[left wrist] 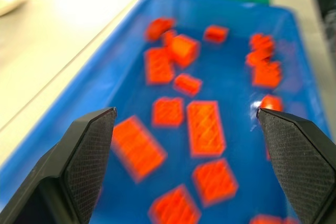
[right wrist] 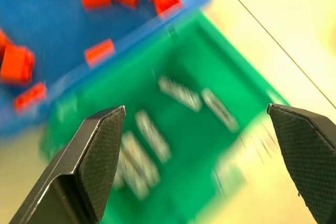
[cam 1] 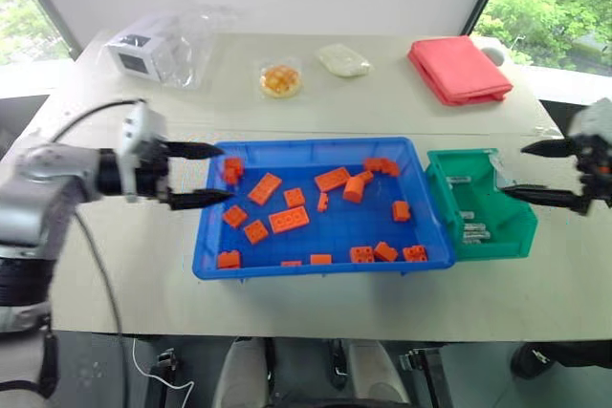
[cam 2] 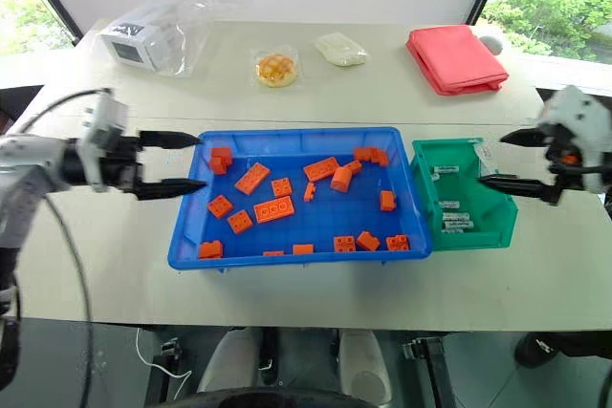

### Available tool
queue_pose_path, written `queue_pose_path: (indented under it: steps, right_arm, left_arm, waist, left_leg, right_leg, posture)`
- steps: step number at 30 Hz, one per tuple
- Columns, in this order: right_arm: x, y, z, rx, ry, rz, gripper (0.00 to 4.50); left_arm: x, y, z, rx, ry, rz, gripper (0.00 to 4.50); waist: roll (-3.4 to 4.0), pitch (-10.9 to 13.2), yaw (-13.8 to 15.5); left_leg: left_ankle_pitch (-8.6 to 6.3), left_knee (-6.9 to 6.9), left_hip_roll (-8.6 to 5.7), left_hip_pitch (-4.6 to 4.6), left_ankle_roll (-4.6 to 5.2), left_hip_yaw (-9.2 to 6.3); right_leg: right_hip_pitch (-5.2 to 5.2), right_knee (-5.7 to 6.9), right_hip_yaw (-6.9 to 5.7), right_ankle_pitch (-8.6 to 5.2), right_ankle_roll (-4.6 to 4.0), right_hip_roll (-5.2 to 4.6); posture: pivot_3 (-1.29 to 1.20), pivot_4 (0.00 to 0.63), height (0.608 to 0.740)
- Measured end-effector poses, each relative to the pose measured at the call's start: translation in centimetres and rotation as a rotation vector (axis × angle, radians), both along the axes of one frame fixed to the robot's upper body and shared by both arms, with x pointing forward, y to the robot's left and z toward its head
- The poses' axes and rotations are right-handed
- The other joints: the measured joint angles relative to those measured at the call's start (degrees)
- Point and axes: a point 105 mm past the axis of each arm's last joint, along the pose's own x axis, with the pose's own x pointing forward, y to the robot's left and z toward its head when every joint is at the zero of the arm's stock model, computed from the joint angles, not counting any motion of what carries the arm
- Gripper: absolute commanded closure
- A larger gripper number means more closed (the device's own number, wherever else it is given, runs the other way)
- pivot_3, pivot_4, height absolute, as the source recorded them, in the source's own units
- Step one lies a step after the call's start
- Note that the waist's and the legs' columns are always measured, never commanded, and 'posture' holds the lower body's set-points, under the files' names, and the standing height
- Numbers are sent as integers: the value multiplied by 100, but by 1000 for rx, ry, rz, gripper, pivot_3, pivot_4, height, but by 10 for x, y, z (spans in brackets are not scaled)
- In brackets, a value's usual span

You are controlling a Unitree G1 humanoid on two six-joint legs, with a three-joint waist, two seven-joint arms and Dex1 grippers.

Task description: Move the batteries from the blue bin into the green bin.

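Observation:
The blue bin [cam 1: 316, 146] lies mid-table with several orange bricks [cam 1: 289, 220] scattered in it. Right of it stands the green bin [cam 1: 442, 207], with several silver batteries [cam 1: 475, 231] on its floor. My left gripper [cam 1: 226, 173] hovers open at the blue bin's left rim, pointing across it, with nothing between its fingers. In the left wrist view that gripper [left wrist: 185, 110] looks along the tray of bricks [left wrist: 206, 128]. My right gripper [cam 1: 514, 169] is open and empty above the green bin's right side. The right wrist view looks down on the batteries [right wrist: 152, 135] in the green bin [right wrist: 210, 61].
At the back of the table lie a red folded cloth [cam 1: 459, 69], a white packet [cam 1: 343, 60], a round yellow pastry in wrap [cam 1: 280, 80] and a white box in a plastic bag [cam 1: 143, 50]. The table's front edge runs just below both bins.

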Motion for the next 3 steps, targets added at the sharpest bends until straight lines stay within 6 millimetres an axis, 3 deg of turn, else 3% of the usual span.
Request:
queue_pose_path:
  steps: [3]
  right_arm:
    - [-15, -10, -5, 42, 56, 27, 46]
  left_arm:
    - [-9, 29, 9, 42, 14, 57, 0]
  waist:
    - [2, 0, -31]
  left_leg:
    - [0, -1, 5, 11, 0, 4]
  right_leg:
    - [4, 1, 0, -2, -7, -1]
  posture:
    - [0, 150, 734]
